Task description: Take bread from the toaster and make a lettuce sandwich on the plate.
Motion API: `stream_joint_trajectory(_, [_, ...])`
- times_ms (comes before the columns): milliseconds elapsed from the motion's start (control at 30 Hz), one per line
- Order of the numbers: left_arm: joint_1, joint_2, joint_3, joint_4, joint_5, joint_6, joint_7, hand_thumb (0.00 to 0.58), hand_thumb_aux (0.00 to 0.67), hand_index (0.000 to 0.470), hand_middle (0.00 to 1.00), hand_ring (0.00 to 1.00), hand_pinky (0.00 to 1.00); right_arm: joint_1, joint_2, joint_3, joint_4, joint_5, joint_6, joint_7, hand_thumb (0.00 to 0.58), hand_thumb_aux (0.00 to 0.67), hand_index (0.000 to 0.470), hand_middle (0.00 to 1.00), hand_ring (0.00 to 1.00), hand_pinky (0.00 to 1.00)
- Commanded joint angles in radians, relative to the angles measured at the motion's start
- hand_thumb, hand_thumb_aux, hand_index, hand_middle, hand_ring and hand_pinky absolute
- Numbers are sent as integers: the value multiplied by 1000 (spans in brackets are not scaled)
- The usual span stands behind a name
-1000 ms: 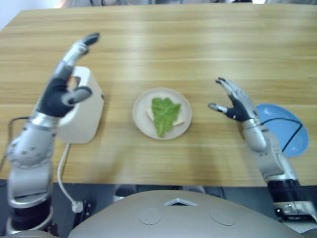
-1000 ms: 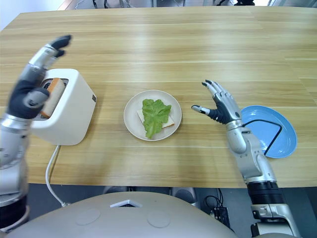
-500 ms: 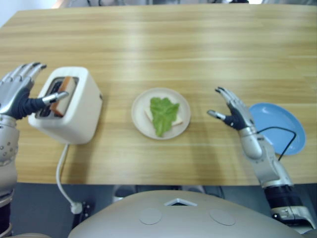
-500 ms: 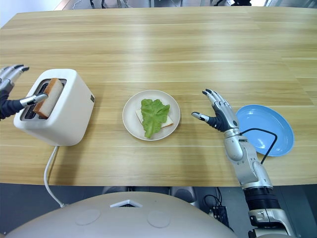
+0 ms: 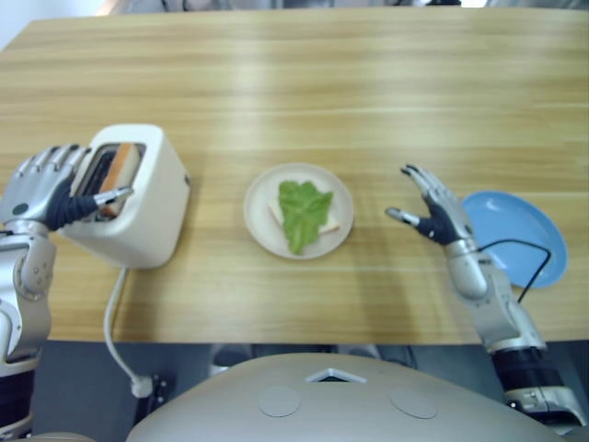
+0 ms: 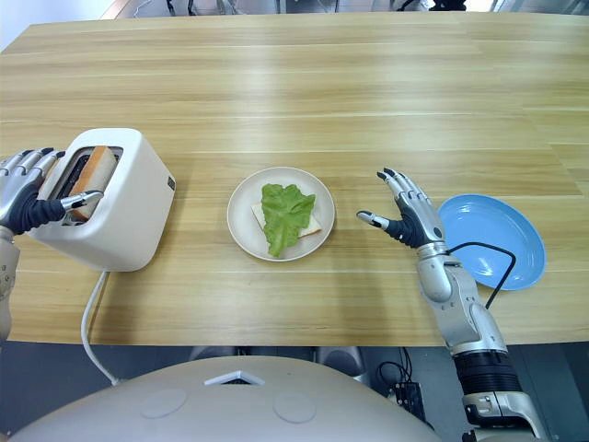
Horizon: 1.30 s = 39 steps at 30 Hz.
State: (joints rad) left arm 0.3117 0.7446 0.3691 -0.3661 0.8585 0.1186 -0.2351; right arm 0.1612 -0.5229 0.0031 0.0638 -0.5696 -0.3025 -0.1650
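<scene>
Left hand (image 6: 32, 198) drops from raised to toaster (image 6: 129, 221) side, fingers spread, nothing held | bread (image 6: 99, 164) in slot, top slice pending | right hand (image 6: 409, 219) released, beside plate (image 6: 241, 235) with lettuce (image 6: 283, 216) on slice

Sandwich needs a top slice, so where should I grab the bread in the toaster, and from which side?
Pinch the top edge of the bread across its flat faces, coming from above: it stands upright in the toaster slot, only its upper part clear. The left hand is closest.
</scene>
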Motion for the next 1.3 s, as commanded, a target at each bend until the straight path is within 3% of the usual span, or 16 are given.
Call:
stream_joint_trajectory(33, [12, 4, -18, 24, -6, 0, -19, 468, 376, 258, 0, 0, 0, 12, 4, 2, -3, -5, 5, -2, 0, 0, 0, 0, 0, 0])
stream_joint_trajectory(67, [14, 5, -17, 23, -14, -4, -22, 468, 376, 258, 0, 0, 0, 13, 3, 1, -3, -5, 5, -1, 0, 0, 0, 0, 0, 0])
stream_joint_trajectory(100, [17, 4, -17, 22, -21, -7, -25, 580, 670, 460, 0, 0, 0, 12, 3, 0, -3, -6, 6, -1, 0, 0, 0, 0, 0, 0])
stream_joint_trajectory(133, [19, 3, -18, 20, -27, -11, -27, 580, 670, 460, 659, 659, 659, 12, 3, 0, -3, -6, 6, -1, 0, 0, 0, 0, 0, 0])
stream_joint_trajectory(167, [21, 3, -19, 19, -32, -13, -31, 580, 670, 460, 1000, 1000, 1000, 12, 3, 0, -3, -7, 7, -1, 0, 0, 0, 0, 0, 0])
stream_joint_trajectory(667, [15, -19, -23, -16, -132, -49, -45, 580, 670, 460, 1000, 1000, 1000, 21, 1, -10, -10, -1, 10, 0, 0, 0, 0, 0, 0, 0])
stream_joint_trajectory(833, [-80, -80, 56, -57, -307, -72, 5, 580, 670, 460, 1000, 1000, 1000, 25, 7, -9, -5, -2, 10, -6, 0, 0, 0, 0, 0, 0])
stream_joint_trajectory(1067, [-202, -97, 141, 63, -444, -198, 124, 580, 670, 460, 1000, 1000, 1000, 25, 29, 19, 8, -14, 11, -13, 0, 0, 0, 0, 0, 0])
stream_joint_trajectory(1300, [-297, -106, 192, -39, -541, -250, 181, 580, 670, 460, 1000, 1000, 1000, 26, 63, 52, 14, -24, 9, -18, 0, 0, 0, 0, 0, 0])
